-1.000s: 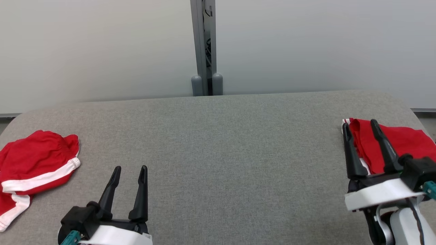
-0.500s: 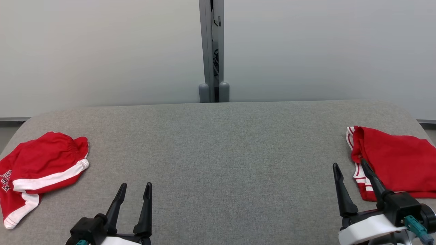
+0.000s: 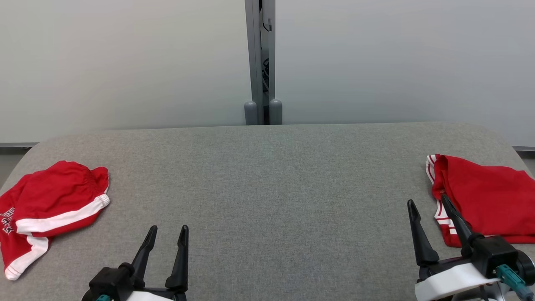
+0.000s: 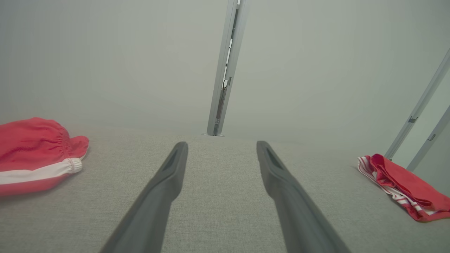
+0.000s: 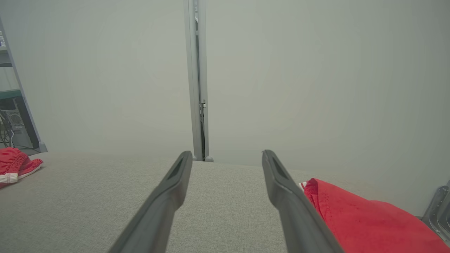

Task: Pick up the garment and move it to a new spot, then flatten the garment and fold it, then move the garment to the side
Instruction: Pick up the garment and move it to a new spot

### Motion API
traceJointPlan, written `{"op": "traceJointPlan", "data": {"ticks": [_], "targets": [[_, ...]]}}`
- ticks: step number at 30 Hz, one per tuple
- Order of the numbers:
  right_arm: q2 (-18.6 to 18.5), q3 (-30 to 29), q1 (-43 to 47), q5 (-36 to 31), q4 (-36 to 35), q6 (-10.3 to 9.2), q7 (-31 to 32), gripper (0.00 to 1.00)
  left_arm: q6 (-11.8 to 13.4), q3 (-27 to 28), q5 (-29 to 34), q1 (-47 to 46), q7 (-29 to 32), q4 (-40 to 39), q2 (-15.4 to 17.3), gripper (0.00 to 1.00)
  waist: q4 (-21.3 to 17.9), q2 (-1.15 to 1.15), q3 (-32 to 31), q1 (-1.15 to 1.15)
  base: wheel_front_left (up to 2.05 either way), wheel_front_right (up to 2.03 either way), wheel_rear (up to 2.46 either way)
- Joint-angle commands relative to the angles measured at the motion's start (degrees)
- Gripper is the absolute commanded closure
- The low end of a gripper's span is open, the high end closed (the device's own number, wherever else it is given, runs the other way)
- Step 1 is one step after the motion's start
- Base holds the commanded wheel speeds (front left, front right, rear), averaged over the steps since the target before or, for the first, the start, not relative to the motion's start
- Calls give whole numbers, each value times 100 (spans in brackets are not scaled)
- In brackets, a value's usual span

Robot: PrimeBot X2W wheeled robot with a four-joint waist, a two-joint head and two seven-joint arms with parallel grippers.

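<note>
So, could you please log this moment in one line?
left gripper: open, empty | right gripper: open, empty | folded red garment: table right side | red shorts: crumpled, table left side

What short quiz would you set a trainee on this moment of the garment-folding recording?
1. True or false: the left end effector and the right end effector are both open and empty.
2. Which end effector is nearer the folded red garment?
3. The crumpled red shorts with the white stripe lie: A, at the left end of the grey table; B, in its middle; C, on the floor.
Key: 1, true. 2, the right one. 3, A.
</note>
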Motion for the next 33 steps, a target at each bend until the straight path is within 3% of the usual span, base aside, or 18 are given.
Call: {"op": "traceJointPlan", "data": {"ticks": [1,22,33], "targets": [[-13,-34,-35,3,-29,1,1,0,20,-7,12,-20,-22,18,21,0,6,0,1,0,0,0,0],[-14,8,-10,109,41,1,1,0,-1,4,20,-60,-22,25,21,0,34,0,35,0,0,0,0],[-17,154,89,274,26,1,1,0,-31,156,165,-102,-23,2,22,0,810,0,84,0,0,0,0]]}}
